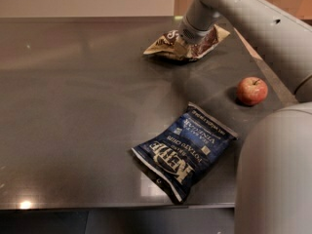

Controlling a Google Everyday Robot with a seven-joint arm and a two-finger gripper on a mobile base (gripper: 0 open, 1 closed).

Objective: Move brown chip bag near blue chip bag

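Gripper is planted right on the brown chip bag, can't tell if it's actually gripping it.

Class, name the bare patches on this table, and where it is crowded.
Free: the wide table stretch left of the blue chip bag; the strip between it and the brown chip bag, which the gripper is on. Crowded: the right side, around the apple.
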